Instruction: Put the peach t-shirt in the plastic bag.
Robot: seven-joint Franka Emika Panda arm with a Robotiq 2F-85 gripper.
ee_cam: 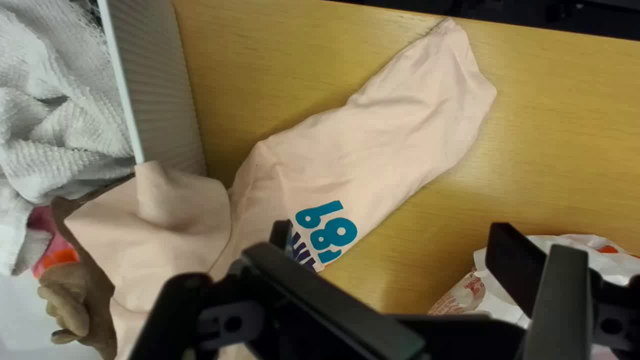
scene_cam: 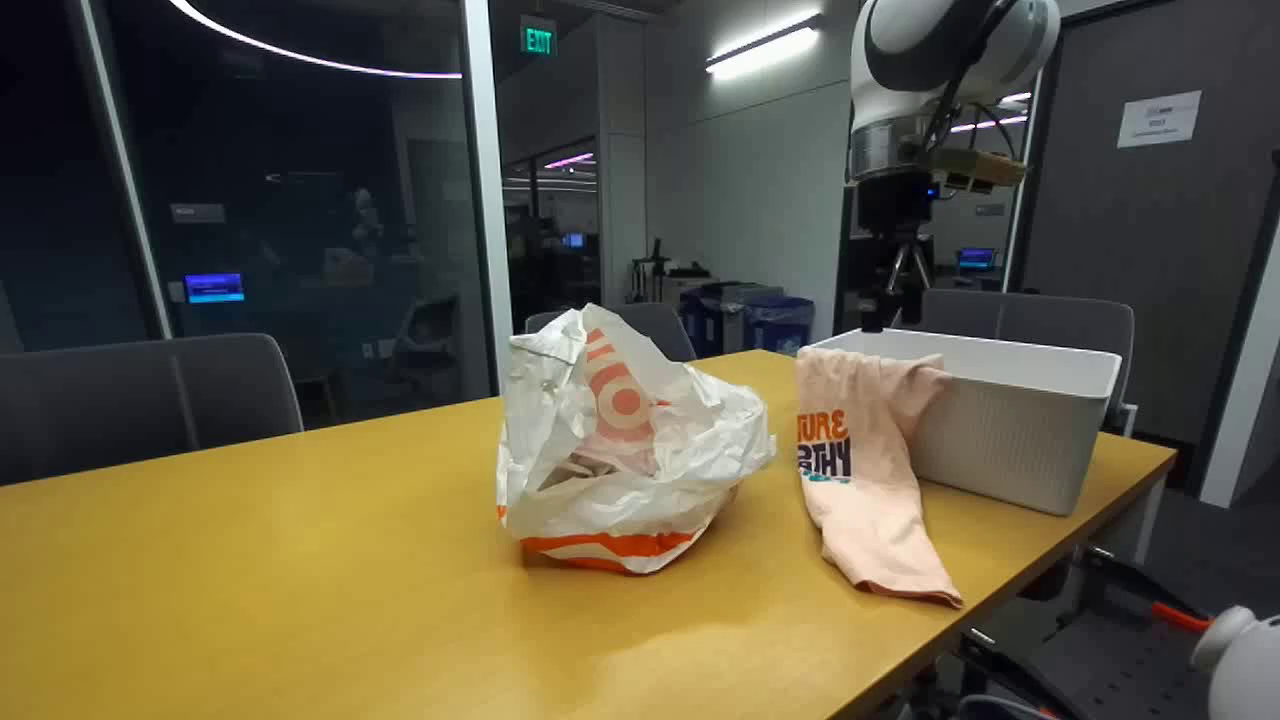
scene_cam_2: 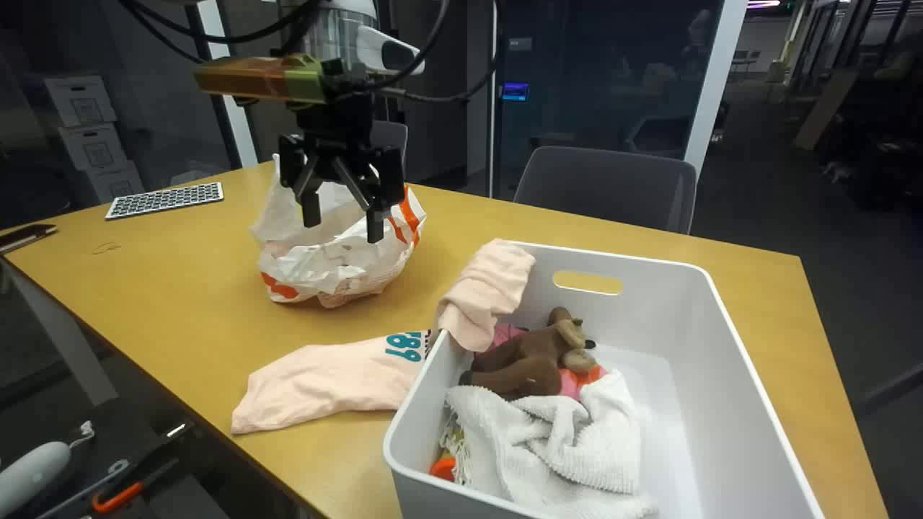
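Bagging hasn't been done AFAICT: peach t-shirt [scene_cam: 870, 490] is draped over bin [scene_cam: 1005, 445] edge, claw [scene_cam_2: 343, 218] spread, nothing held, xfer to plastic bag [scene_cam: 650, 500] still req'd.

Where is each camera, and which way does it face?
In an exterior view: above the yellow table, facing across toward the crumpled white plastic bag; white robot arm, upper right.
In an exterior view: over the white rectangular bin, angled down into it; arm and black fingers, upper left.
Wrist view: on the arm, facing down at the peach cloth t-shirt; fingers along bottom.
Both exterior views share bag, bin, t-shirt.
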